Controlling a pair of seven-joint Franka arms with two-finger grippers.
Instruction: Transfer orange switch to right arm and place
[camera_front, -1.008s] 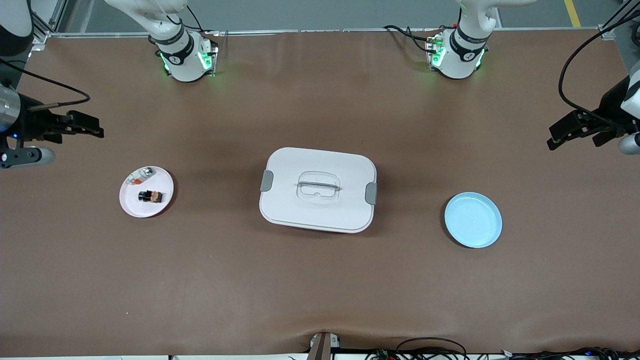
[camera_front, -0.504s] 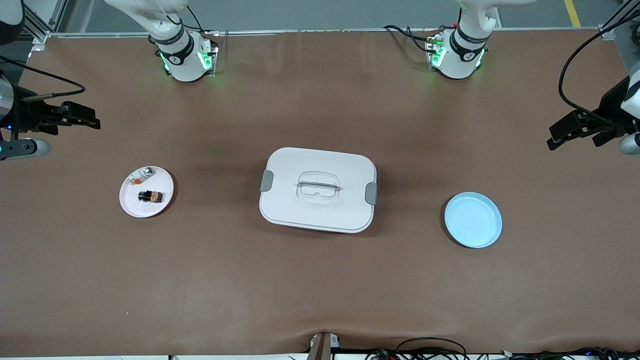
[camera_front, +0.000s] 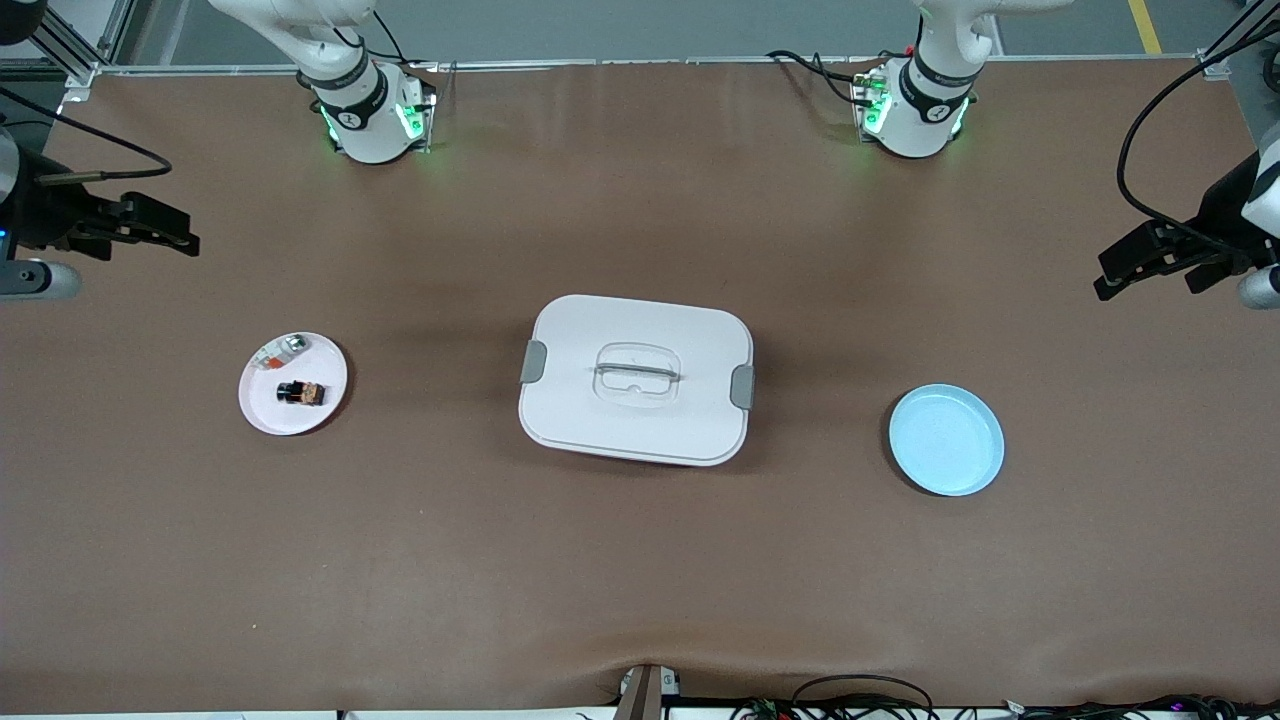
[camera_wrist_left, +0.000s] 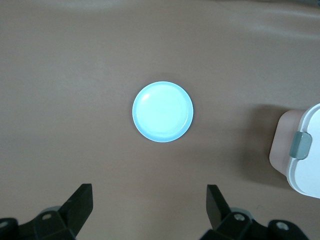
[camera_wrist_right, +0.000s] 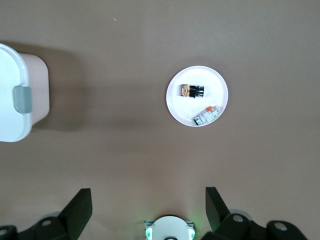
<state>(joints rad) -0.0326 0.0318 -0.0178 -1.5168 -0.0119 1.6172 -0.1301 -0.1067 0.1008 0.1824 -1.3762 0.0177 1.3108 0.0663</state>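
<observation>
The orange switch (camera_front: 302, 392) (camera_wrist_right: 192, 91), a tiny black block with an orange face, lies on a small white plate (camera_front: 268, 412) (camera_wrist_right: 199, 76) toward the right arm's end of the table. My right gripper (camera_front: 180, 232) (camera_wrist_right: 147, 194) hangs open and empty over the bare table at that end, apart from the plate. Over the table's left-arm end my left gripper (camera_front: 1104, 276) (camera_wrist_left: 149, 190) is also open and empty, and its wrist view looks down on a light blue plate (camera_front: 946, 440) (camera_wrist_left: 162, 111).
A small silvery-clear part (camera_front: 281, 350) (camera_wrist_right: 207, 115) shares the white plate with the switch. A white lidded box (camera_front: 636, 378) (camera_wrist_left: 305, 160) (camera_wrist_right: 15, 95) with grey clips stands mid-table between the two plates. The blue plate holds nothing.
The right gripper has drawn back toward its end of the table and toward the bases' side. The left arm and all objects have stayed put.
</observation>
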